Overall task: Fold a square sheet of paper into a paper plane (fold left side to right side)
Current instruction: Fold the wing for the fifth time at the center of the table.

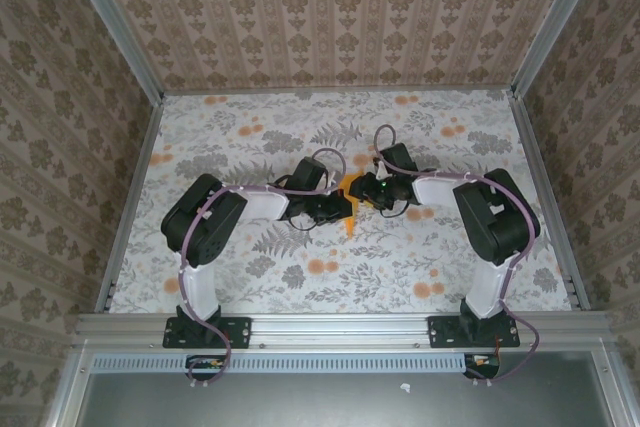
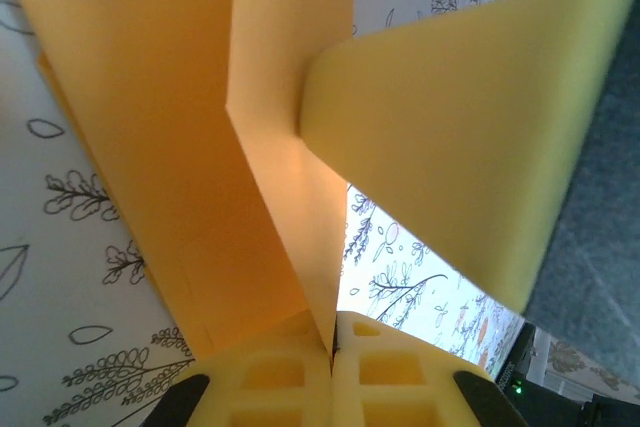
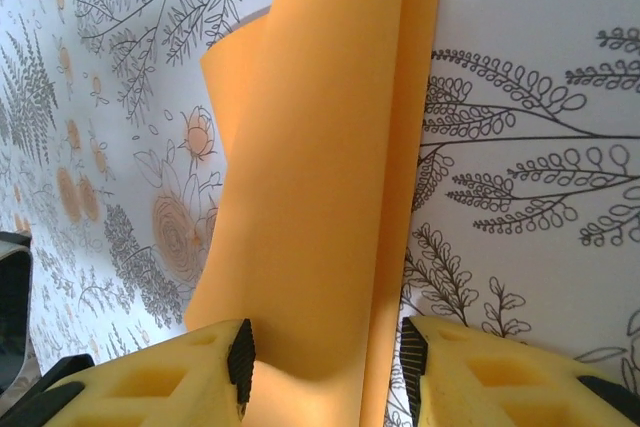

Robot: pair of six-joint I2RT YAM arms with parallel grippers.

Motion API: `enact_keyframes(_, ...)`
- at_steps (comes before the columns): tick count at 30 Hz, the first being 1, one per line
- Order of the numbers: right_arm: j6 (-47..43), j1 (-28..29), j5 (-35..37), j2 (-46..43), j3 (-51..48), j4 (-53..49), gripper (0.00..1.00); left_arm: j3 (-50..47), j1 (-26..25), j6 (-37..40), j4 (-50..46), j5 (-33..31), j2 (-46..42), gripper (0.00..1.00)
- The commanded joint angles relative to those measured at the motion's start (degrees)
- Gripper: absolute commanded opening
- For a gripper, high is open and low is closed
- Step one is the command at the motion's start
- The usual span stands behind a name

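Where: the square sheet of paper (image 1: 348, 188) is near the middle of the surface (image 1: 440, 147), between the ends of the two arms, and partly raised off it.
Paper shape: plain bright orange, creased rather than flat; from above, a narrow tip points toward the near edge.
Left tool (image 2: 332, 355): jaws pressed together, with an edge of the paper pinched between the yellow pads. In its wrist view the sheet rises from the pads as two panels that meet at a sharp fold.
Right tool (image 3: 325, 362): jaws apart, with one yellow finger on each side of a folded strip of the paper, which runs up between them. The black pads (image 3: 240, 357) are just beside the strip; I cannot tell whether they touch it.
Left arm (image 1: 205, 222): reaches inward from its base at the near edge, its head at the paper's left side.
Right arm (image 1: 495, 217): reaches inward in the same way, its head at the paper's right side, close to the other head.
Cloth (image 1: 250, 137): grey-white, printed with leaves and small orange flowers, and spread over the surface under the paper.
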Motion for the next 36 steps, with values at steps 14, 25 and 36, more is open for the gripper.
enact_keyframes(14,0.4,0.3,2.2,2.7,1.1,-5.1,0.41,-2.9,1.4,-1.7,2.9,1.0,-4.8,0.34)
enact_keyframes(25,0.4,0.3,2.2,2.3,1.1,-5.3,0.41,-2.5,5.7,-3.0,3.6,3.6,-4.0,0.45)
enact_keyframes(36,0.5,0.4,2.0,2.1,1.0,-5.3,0.4,0.8,5.3,-4.1,4.7,4.7,1.1,0.36)
